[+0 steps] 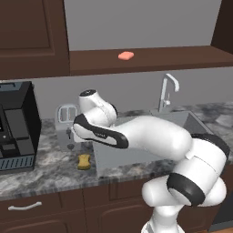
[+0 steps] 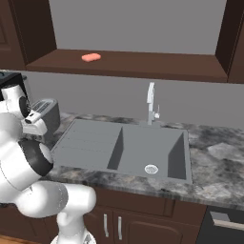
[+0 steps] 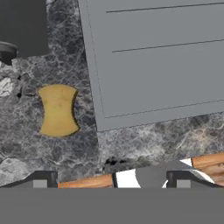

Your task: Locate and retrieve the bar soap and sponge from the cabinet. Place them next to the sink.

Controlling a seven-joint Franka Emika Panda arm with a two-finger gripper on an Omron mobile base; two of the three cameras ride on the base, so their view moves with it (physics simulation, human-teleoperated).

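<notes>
The sponge (image 3: pixel 57 110) lies flat on the counter (image 3: pixel 144 144), just beside the sink (image 3: pixel 157 61) at its front left corner. It is probably light, soft and compressible; grip across its narrowed waist. The bar soap (image 1: pixel 126 55) rests on the cabinet (image 1: pixel 150 59) shelf; likely rigid and slippery, so grip its long sides. The fingers (image 3: pixel 41 178) stand wide apart, empty.

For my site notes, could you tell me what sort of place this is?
A rendered home kitchen, most likely: a grey sink with a faucet set in a marbled counter, a toaster beside it, and dark wooden cabinetry above.
</notes>
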